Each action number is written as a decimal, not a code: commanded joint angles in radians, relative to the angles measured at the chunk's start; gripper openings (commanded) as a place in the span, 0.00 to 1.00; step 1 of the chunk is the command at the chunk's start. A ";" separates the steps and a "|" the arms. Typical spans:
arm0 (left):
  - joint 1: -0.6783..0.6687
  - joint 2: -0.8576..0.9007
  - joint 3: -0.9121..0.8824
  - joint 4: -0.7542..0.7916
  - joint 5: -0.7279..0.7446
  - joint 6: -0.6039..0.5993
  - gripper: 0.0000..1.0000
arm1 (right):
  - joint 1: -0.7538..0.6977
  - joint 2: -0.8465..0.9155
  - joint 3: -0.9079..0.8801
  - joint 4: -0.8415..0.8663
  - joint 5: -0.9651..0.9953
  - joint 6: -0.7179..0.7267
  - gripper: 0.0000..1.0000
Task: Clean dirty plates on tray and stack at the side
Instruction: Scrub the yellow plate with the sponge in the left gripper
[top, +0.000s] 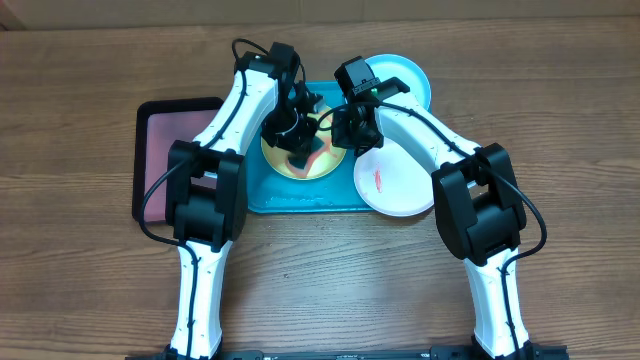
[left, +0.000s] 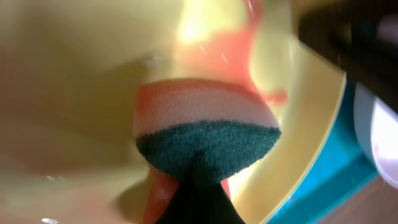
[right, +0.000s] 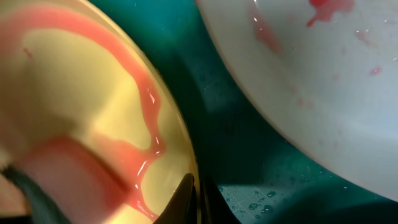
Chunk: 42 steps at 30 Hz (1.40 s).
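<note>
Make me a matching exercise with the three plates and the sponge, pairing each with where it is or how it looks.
1 yellow-green plate
2 white plate
3 light blue plate
4 sponge

A held by left gripper
B farthest back, right
C small red streak
D broad orange smear

Pairs: 1-D, 2-C, 3-B, 4-A

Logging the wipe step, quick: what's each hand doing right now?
Left hand: closed, holding the sponge.
Right hand: closed on the rim of the yellow-green plate.
</note>
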<state>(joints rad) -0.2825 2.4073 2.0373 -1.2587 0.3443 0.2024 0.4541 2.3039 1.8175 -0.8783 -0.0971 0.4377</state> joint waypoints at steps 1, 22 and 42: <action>0.001 0.026 0.005 -0.013 -0.036 0.037 0.04 | 0.008 0.002 0.006 -0.008 0.017 -0.019 0.04; -0.009 0.026 0.005 0.192 -0.467 -0.456 0.04 | 0.008 0.002 0.002 -0.049 0.000 -0.020 0.04; 0.119 0.014 0.491 -0.257 -0.149 -0.381 0.04 | 0.010 -0.007 0.039 -0.135 -0.180 -0.045 0.04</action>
<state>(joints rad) -0.2028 2.4355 2.4004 -1.4487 0.2646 -0.1028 0.4580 2.3024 1.8194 -0.9897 -0.2764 0.4023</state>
